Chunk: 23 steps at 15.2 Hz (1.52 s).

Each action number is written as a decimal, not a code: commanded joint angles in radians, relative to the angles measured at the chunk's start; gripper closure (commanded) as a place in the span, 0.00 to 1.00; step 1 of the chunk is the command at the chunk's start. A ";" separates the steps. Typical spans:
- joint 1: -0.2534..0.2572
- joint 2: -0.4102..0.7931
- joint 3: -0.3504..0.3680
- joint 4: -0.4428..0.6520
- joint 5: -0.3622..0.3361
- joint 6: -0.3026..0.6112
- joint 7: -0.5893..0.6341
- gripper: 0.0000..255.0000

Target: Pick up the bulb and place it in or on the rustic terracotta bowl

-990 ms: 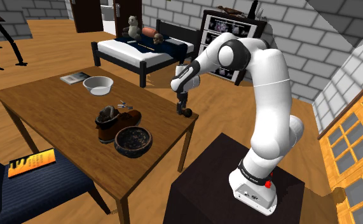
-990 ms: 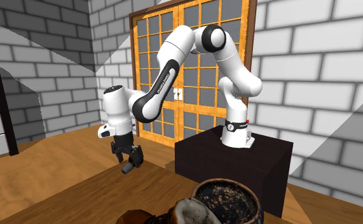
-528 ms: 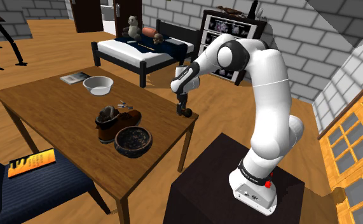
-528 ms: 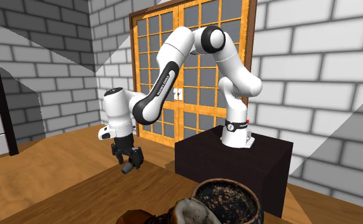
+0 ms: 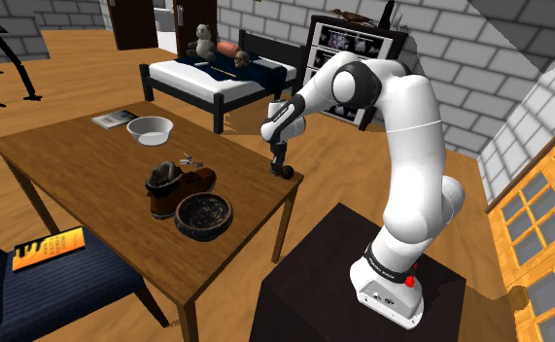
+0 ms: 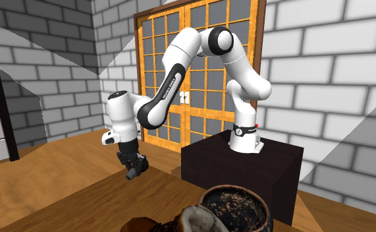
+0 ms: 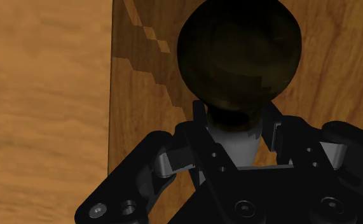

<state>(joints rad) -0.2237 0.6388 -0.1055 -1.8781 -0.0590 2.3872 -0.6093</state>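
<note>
Since the fingers clamp the pale base and not the dark globe, the gripper (image 7: 236, 127) has a narrow, firm hold on the bulb (image 7: 237, 54). Jaws are nearly together, pinching the neck from 2 sides, and the globe sticks out past the tips. That makes sense: the round globe would likely slip, while the base gives them something to bite.

Bulb location: right at the table (image 5: 90, 165) edge nearest the stand (image 5: 343, 282), with floor showing just past that edge in the wrist view. It sits low over the wood. Can't tell whether it's clear of the surface or touching.

Target is the dark speckled bowl (image 5: 204, 214) at the near side of the table in the shoulder view. It touches or nearly touches the brown shoe (image 5: 173, 187) and is well apart from the bulb. The bowl is upright with its mouth open and looks empty.

The white bowl (image 5: 150, 128) and the magazine (image 5: 115, 119) sit at the far end, out of the path.

My read: grasp done, so roughly half the task is left.
1. Lift.
2. Carry toward the shoulder view's lower left.
3. Release over the bowl.

Risks: the shoe crowds 1 side of the bowl, so come in from the open side, high enough to clear the rim. A round globe may roll once it's dropped.
</note>
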 commanded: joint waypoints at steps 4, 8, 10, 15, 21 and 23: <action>0.001 -0.011 -0.001 -0.002 -0.001 -0.008 0.000 1.00; 0.003 -0.053 -0.003 -0.009 -0.002 -0.044 -0.002 1.00; 0.003 -0.074 -0.004 -0.011 -0.003 -0.062 -0.003 1.00; 0.006 -0.123 -0.006 -0.013 -0.006 -0.110 -0.006 1.00; 0.008 -0.178 -0.008 -0.007 -0.009 -0.170 -0.009 1.00; 0.009 -0.195 -0.009 -0.004 -0.009 -0.190 -0.010 1.00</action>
<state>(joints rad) -0.2150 0.4482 -0.1143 -1.8883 -0.0683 2.2080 -0.6194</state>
